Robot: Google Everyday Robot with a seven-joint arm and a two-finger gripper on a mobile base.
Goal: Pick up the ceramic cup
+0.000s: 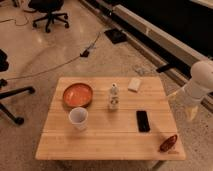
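The ceramic cup (78,118) is a small plain white cup standing upright on the wooden table (100,145), front left of the middle and just in front of the orange bowl (78,94). My arm (199,85) is white and hangs off the table's right edge. My gripper (191,114) is at its lower end, beside the right edge and far from the cup, with nothing seen in it.
A small pale labelled bottle (114,97) stands mid-table. A black phone (143,121) lies to its right, a white flat item (134,84) at the back and a reddish-brown object (168,143) at the front right corner. Office chairs (49,11) and cables (85,52) are on the floor.
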